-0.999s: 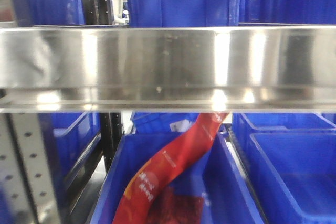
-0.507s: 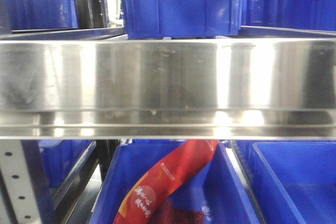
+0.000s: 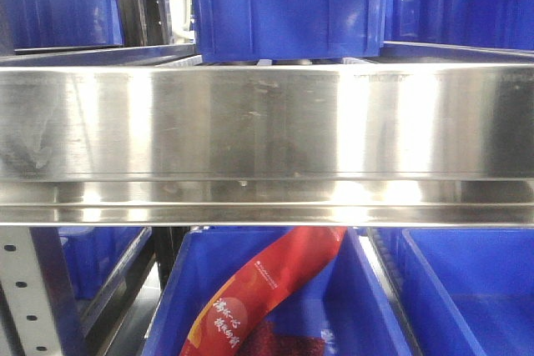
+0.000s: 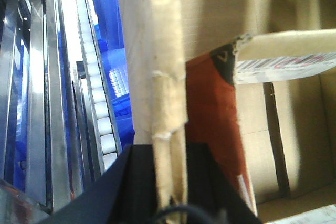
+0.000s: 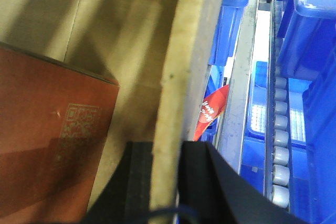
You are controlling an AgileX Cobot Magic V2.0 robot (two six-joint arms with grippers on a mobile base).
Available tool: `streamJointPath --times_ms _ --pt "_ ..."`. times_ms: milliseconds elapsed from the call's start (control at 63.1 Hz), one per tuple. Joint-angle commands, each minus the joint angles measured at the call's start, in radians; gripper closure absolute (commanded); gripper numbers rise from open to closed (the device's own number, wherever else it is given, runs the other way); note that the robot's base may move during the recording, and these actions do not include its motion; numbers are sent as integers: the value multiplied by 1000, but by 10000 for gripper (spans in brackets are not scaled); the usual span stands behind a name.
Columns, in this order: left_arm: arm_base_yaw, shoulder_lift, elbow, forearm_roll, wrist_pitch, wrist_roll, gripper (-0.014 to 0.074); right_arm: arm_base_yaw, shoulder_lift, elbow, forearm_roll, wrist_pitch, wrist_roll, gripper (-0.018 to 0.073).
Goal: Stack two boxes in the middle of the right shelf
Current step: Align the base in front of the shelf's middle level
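Note:
A brown cardboard box (image 4: pixel 152 51) is held by both arms on opposite walls. My left gripper (image 4: pixel 169 153) is shut on one upright wall, its black fingers (image 4: pixel 139 182) on either side. On the opposite wall (image 5: pixel 184 51) my right gripper (image 5: pixel 167 148) is shut in the same way. Inside the box lies a red-brown flat carton (image 5: pixel 52 145) with a printed code. I cannot tell a second box apart from this one. The right shelf's shiny steel rim (image 3: pixel 267 122) fills the middle of the front view; the box's bottom edge shows along the top, but the grippers do not show there.
Blue plastic bins stand above the rim (image 3: pixel 288 6) and below it (image 3: pixel 467 289). A red packet (image 3: pixel 267 281) leans in the lower middle bin. White roller tracks (image 4: pixel 97 93) (image 5: pixel 281 129) and steel rails run beside the box. A perforated grey upright (image 3: pixel 29 298) stands at lower left.
The steel rim has grown larger and shifted lower in the front view over the last second. Most of that happened early; the last half second shows almost no shift.

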State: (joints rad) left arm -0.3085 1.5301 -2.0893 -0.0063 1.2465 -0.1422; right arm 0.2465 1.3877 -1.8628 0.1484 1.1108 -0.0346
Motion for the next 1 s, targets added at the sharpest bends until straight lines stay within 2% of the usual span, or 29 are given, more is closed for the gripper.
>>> streamJointPath --times_ms 0,650,809,983 --pt "5 -9 -14 20 -39 -1 708 -5 -14 -9 -29 -48 -10 711" --pt "5 -7 -14 20 -42 -1 708 -5 -14 -9 -29 -51 -10 711" --pt "5 -7 -14 20 -83 -1 708 -5 -14 -9 -29 -55 -10 711" --pt "5 3 -14 6 -44 -1 708 -5 -12 -9 -5 -68 -10 711"
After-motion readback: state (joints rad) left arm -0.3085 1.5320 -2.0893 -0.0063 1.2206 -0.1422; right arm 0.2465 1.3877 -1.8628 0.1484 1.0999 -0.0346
